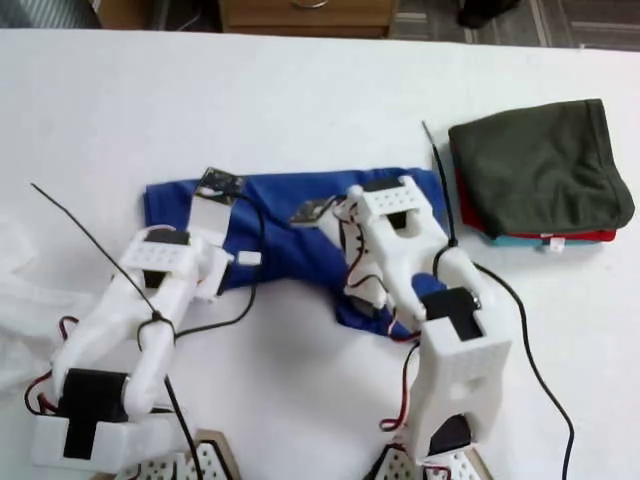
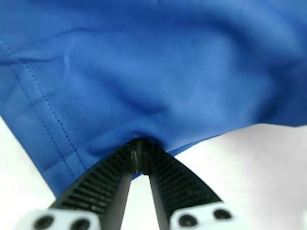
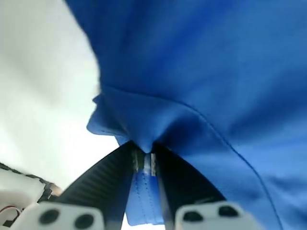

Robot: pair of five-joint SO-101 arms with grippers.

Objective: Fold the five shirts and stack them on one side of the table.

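Blue shirt (image 1: 283, 248), centre of the high view on the white desk (image 1: 300, 90): hem clamped shut in the left tool (image 2: 138, 155), a bunched fold clamped in the right tool (image 3: 144, 154). Risk judged: the thin pinches could be lost under uneven pulling, and the fold skewed. Folded stack (image 1: 540, 170) is kept upper right; wooden furniture (image 1: 305, 12) is seen beyond.

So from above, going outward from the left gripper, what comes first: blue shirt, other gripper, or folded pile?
1. The blue shirt, pinched in the left gripper.
2. The right gripper, beside it, holding the same shirt.
3. The folded pile, at the right side of the table.
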